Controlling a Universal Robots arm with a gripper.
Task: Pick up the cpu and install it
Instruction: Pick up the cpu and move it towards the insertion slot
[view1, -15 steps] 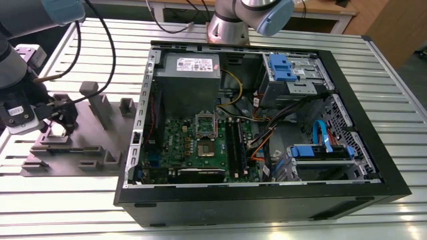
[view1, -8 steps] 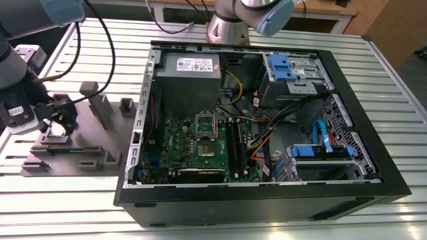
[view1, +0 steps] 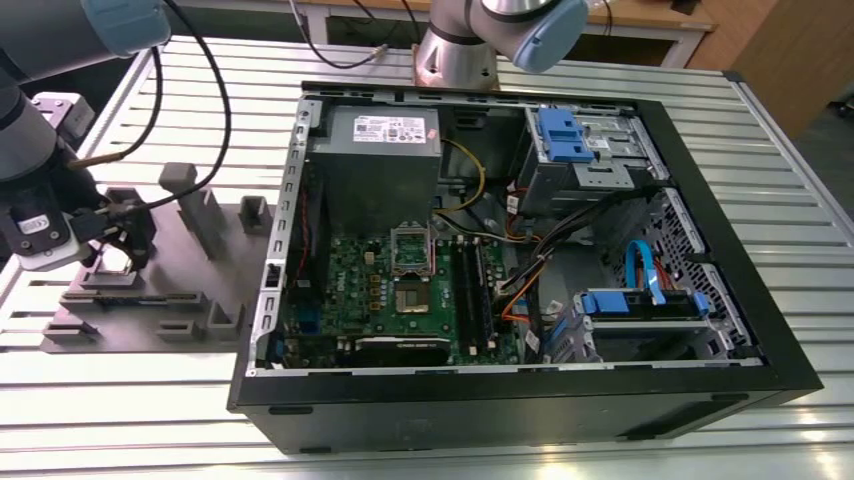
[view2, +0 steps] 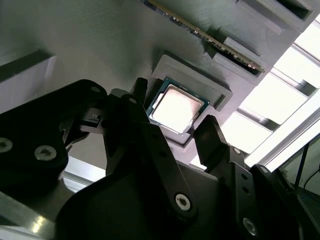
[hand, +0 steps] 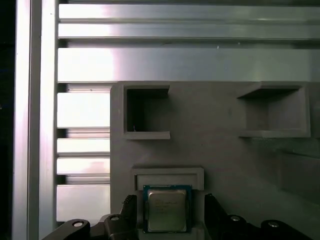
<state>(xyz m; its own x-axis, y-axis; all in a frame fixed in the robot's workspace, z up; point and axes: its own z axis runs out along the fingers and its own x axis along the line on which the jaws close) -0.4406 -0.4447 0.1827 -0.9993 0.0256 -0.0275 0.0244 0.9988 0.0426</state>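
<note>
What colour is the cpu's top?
The cpu top is silvery white, edged dark green; clearest in the second wrist view.

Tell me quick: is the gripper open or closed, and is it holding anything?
Gripper: open, holding nothing; its fingers stand either side of the cpu, which sits in the grey holder.

The cpu (hand: 166, 210) lies in the fixture (hand: 225, 155), tool (hand: 168, 199) astride it

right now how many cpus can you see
1. The cpu lies in a recess of the grey fixture, between the open fingers of the gripper, in both wrist views. More may be hidden elsewhere.
</note>
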